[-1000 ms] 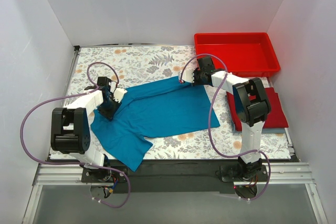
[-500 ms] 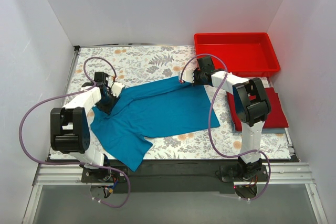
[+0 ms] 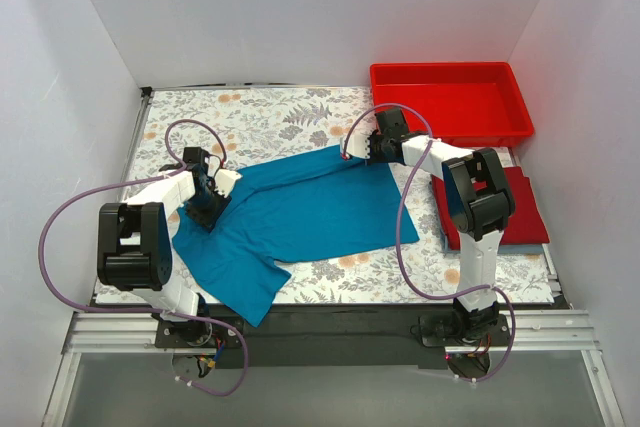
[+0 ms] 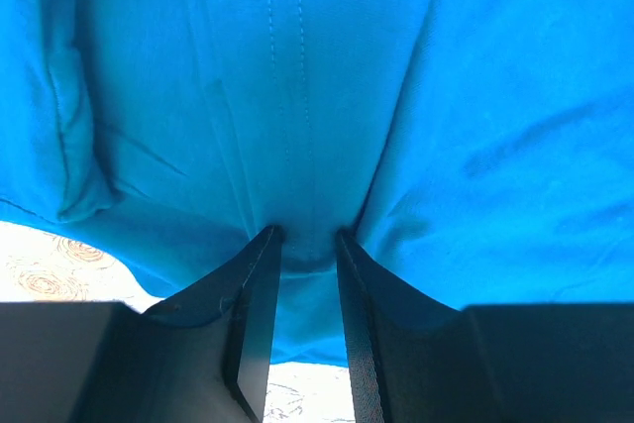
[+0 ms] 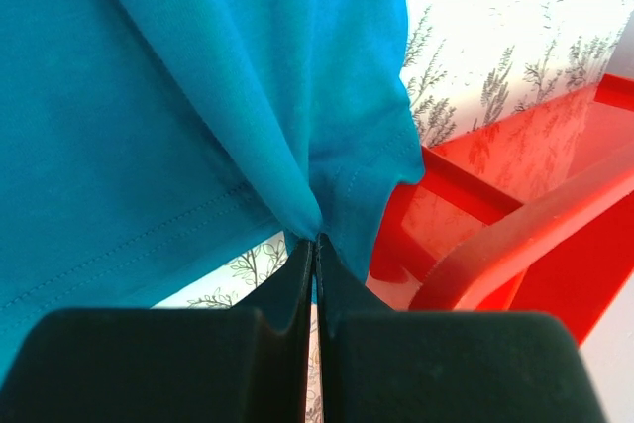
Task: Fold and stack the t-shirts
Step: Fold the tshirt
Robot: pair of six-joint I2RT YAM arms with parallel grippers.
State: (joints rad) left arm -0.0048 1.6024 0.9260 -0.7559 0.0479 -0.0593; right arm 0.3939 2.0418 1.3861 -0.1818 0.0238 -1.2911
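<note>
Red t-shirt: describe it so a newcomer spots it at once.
Find the right edge of the floral table. Below the red tray in the top view lies the red t-shirt, folded flat. Unlike the rigid, walled tray, it is darker soft cloth.

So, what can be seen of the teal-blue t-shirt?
The teal-blue t-shirt is soft plain cloth with stitched hems, lying mostly flat but creased on the flowered table. One short sleeve points toward the near edge. The left tool is parted over its left side; the right tool pinches a far hem corner.
</note>
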